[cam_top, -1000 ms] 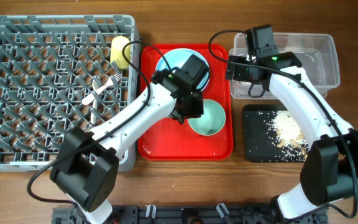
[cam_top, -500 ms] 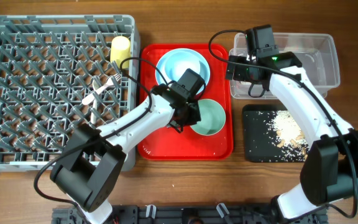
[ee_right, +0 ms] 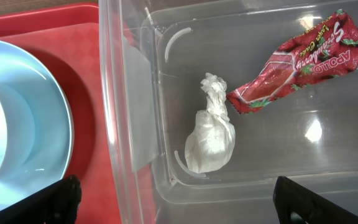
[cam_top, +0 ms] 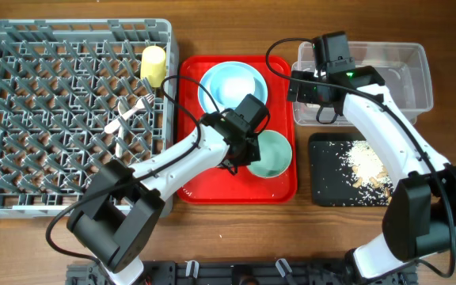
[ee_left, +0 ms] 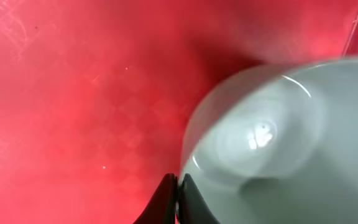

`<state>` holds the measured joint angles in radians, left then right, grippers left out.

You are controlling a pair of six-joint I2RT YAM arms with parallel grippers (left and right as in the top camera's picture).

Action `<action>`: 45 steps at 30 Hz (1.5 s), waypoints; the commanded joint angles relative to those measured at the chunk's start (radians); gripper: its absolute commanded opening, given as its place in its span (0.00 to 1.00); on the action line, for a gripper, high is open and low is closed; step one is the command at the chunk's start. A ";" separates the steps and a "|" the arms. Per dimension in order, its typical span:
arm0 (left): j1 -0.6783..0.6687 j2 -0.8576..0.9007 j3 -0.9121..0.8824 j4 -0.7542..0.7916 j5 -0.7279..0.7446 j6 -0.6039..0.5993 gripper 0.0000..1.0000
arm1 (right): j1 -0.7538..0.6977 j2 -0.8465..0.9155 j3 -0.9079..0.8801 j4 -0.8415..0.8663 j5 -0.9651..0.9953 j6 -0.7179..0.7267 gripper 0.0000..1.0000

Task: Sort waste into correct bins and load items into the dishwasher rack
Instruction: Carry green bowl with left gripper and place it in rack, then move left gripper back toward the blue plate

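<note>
The left arm is reaching across the red tray [ee_left: 73, 93], its left gripper [ee_left: 176, 194] pinching the rim of the pale green bowl [ee_left: 272, 143] sitting there, while the right gripper [ee_right: 176, 190] is hovering, fingers spread, over the clear tub [ee_right: 114, 93].

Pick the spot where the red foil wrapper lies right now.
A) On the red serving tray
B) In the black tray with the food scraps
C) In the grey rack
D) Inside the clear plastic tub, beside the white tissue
D: the right wrist view shows the red foil wrapper lying on the floor of the clear plastic tub, right next to the crumpled white tissue.
</note>
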<state>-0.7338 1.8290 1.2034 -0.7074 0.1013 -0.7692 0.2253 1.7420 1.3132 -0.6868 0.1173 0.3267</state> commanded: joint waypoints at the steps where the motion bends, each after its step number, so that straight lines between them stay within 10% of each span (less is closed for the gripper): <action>1: -0.002 -0.036 -0.009 -0.045 0.032 0.006 0.04 | -0.004 0.011 0.003 0.002 0.017 -0.012 1.00; 6: 0.072 -0.390 0.027 -0.262 -0.244 0.007 0.04 | -0.004 0.011 0.003 0.002 0.017 -0.012 1.00; 13: 0.220 -0.972 0.063 -0.734 -1.080 0.031 0.04 | -0.004 0.011 0.003 0.002 0.017 -0.011 1.00; 20: 0.411 -0.933 0.030 -0.875 -1.117 0.042 0.04 | -0.004 0.011 0.003 0.002 0.017 -0.012 1.00; 28: 0.410 -0.454 0.012 -0.796 -1.072 0.250 0.04 | -0.004 0.011 0.003 0.002 0.017 -0.012 1.00; 45: 0.119 -0.183 0.012 -0.916 -0.862 0.049 0.04 | -0.004 0.011 0.003 0.002 0.017 -0.011 1.00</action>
<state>-0.5701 1.6253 1.2175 -1.6642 -0.9863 -0.6792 0.2253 1.7420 1.3132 -0.6865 0.1173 0.3267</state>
